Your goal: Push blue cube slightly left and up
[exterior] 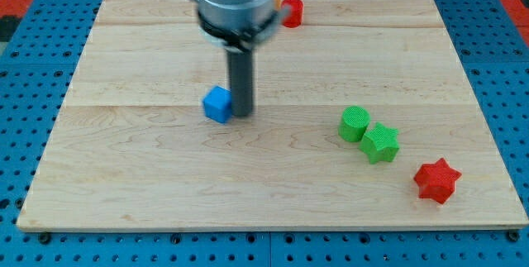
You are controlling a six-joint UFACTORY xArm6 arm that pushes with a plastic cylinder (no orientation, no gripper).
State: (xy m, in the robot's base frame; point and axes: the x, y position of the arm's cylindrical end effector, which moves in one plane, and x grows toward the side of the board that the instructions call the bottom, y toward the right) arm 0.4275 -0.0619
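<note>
My tip (242, 115), a bare rod grasping nothing, stands on the wooden board (149, 184) just beside the blue cube (217, 104), at the cube's right edge, left of the board's centre.

The cube (217, 104) is the landmark: my tip (242, 115) touches its right side. Cylinder (354, 124) and two stars (381, 143) (436, 181) lie well right, toward the view's bottom.
</note>
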